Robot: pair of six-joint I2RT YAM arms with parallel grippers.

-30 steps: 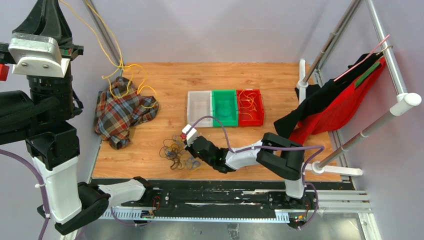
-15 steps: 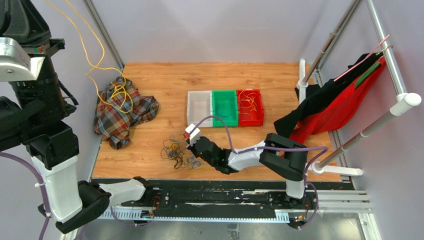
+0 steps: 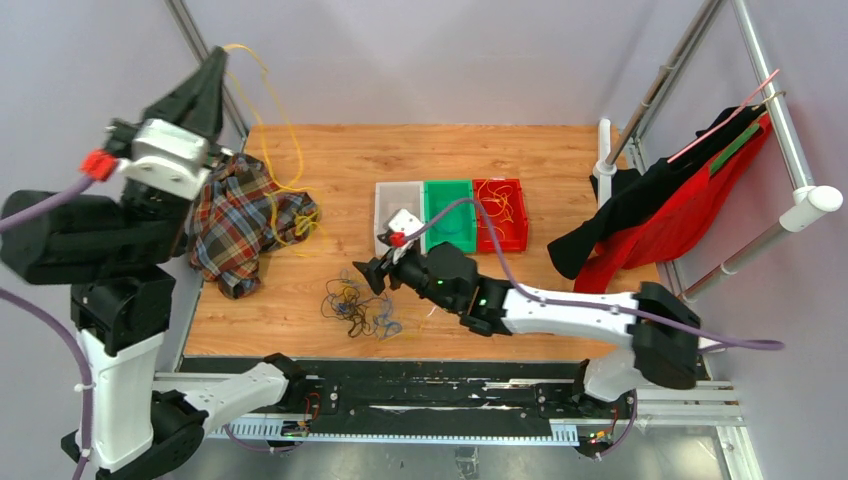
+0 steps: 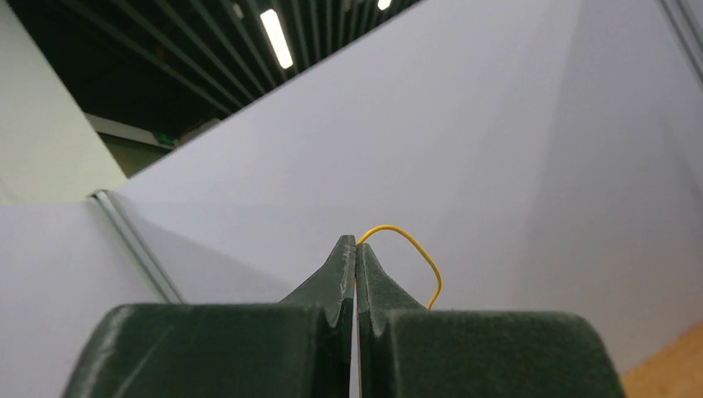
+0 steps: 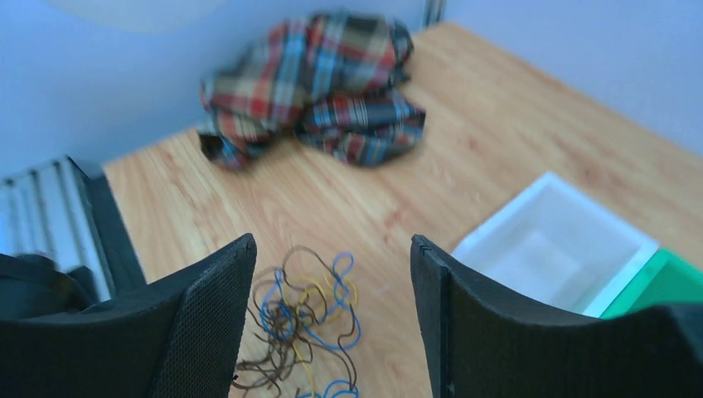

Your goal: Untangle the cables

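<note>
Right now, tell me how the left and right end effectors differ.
The left end effector is shut on a yellow cable; the right end effector is open and empty. The left points up, high in the air; the right points about level, well above the table near the tangled cables. Both are dark in colour.

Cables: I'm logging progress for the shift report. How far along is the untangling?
Done: some yellow cables lie in the red bin. In hand: the left gripper is shut on one yellow cable, held high, its tail trailing over the plaid cloth. Left: a tangle of black, blue and yellow cables on the table, with the open right gripper hovering near it.
</note>
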